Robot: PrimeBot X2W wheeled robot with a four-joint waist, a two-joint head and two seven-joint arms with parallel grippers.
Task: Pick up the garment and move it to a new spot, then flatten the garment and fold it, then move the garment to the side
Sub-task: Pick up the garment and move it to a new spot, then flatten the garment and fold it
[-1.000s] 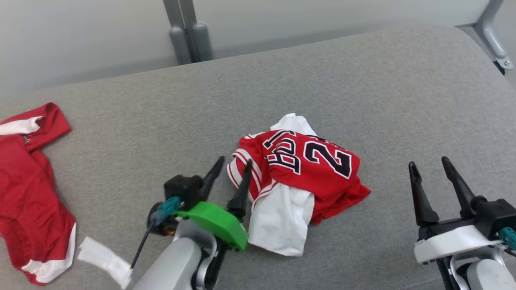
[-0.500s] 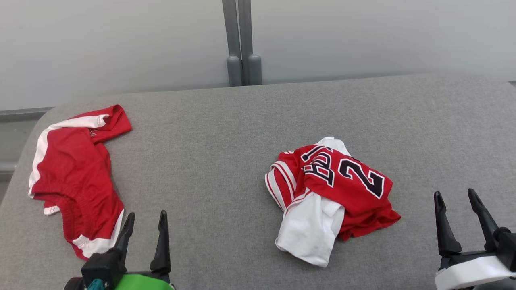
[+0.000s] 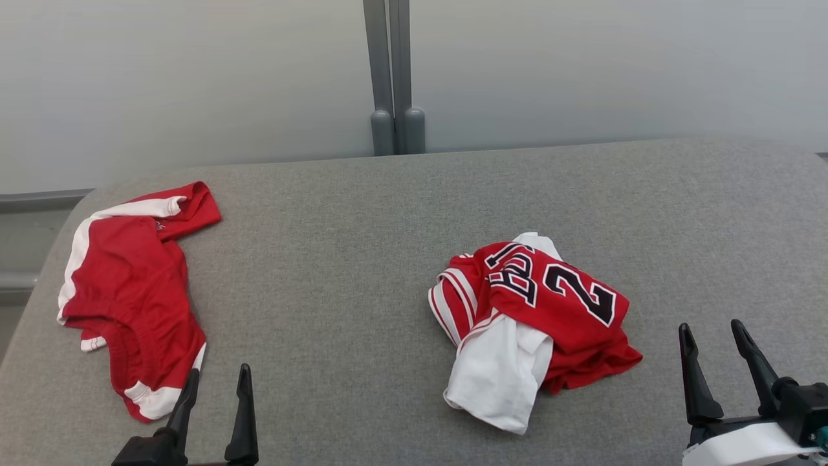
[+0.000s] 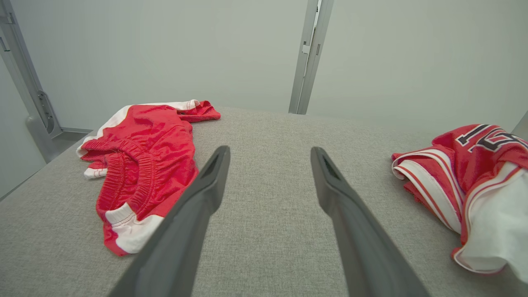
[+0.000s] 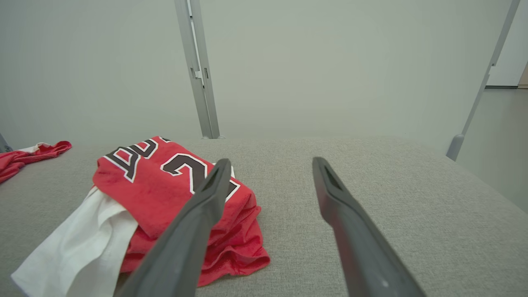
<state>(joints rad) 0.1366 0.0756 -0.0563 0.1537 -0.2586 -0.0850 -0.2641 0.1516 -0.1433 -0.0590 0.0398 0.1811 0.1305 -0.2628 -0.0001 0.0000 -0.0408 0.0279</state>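
The garment [image 3: 550, 304] is a red jersey lying crumpled in a heap right of the middle of the grey padded surface [image 3: 362, 220]. Black white-outlined numbers and letters face up, and a white fold spills toward the front. My left gripper [image 3: 218, 374] is open at the lower left, well apart from the garment. In the left wrist view the left gripper [image 4: 270, 149] has bare cloth surface between its fingers, with the garment [image 4: 449, 173] off to the right. My right gripper [image 3: 710, 327] stands open just right of the heap; from the right wrist, the gripper [image 5: 271, 161] is empty beside the garment [image 5: 165, 185].
A pair of red shorts with white trim [image 3: 136, 291] lies spread at the surface's left end, close to my left gripper. A grey post [image 3: 393, 77] rises behind the far edge against a pale wall. The surface's left edge [image 3: 39, 285] drops off beyond the shorts.
The head camera has swung, shifting the whole picture. My left gripper has drawn back from the garment's left edge to the lower left. The garment's heap keeps its shape.
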